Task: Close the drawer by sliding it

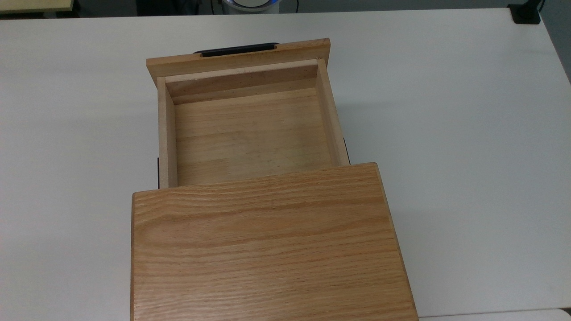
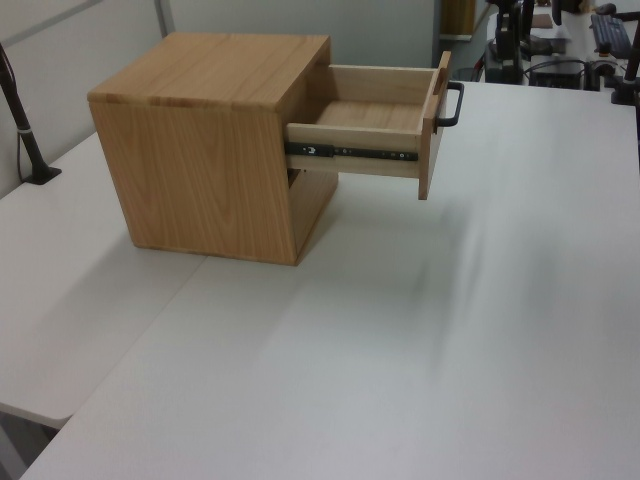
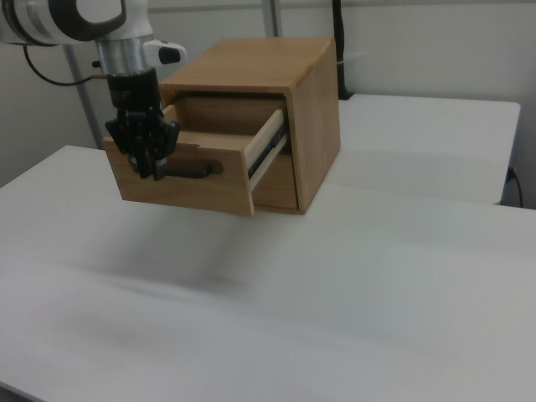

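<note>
The drawer (image 1: 252, 129) stands far out of the cabinet (image 2: 215, 150), its inside bare and open from above. The white table (image 1: 468, 133) lies bare on both sides of it and in front. In the right view the gripper (image 3: 151, 167) hangs before the front panel (image 3: 180, 180), beside the black handle (image 3: 194, 172).

A lab: white table (image 2: 480, 330), robot arm (image 3: 75, 21), cabled equipment (image 2: 585, 45) behind.
</note>
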Controlling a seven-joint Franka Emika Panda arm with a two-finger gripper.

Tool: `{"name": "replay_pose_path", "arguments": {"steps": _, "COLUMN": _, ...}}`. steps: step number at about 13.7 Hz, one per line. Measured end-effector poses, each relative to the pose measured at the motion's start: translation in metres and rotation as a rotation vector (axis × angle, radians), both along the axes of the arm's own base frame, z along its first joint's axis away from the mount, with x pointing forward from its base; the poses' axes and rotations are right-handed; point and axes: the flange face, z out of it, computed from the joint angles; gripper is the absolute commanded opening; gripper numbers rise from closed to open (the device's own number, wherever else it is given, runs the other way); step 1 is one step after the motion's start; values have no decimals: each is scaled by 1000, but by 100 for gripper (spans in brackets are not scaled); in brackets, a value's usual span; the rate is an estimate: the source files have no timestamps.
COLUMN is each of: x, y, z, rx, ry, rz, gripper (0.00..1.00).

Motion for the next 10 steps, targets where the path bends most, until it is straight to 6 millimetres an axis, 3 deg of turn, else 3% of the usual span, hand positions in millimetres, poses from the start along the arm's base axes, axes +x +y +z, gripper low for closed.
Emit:
{"name": "replay_pose_path", "arguments": {"steps": 4, "x": 1, "y": 10, "z": -22, "rx": 2, "ry": 68, "rz": 32, "gripper": 1}}
{"name": "replay_pose_path", "arguments": {"steps": 10, "x": 48, "y": 56, "z": -59, "rx": 15, "ry": -66, "rz": 107, "gripper": 1}}
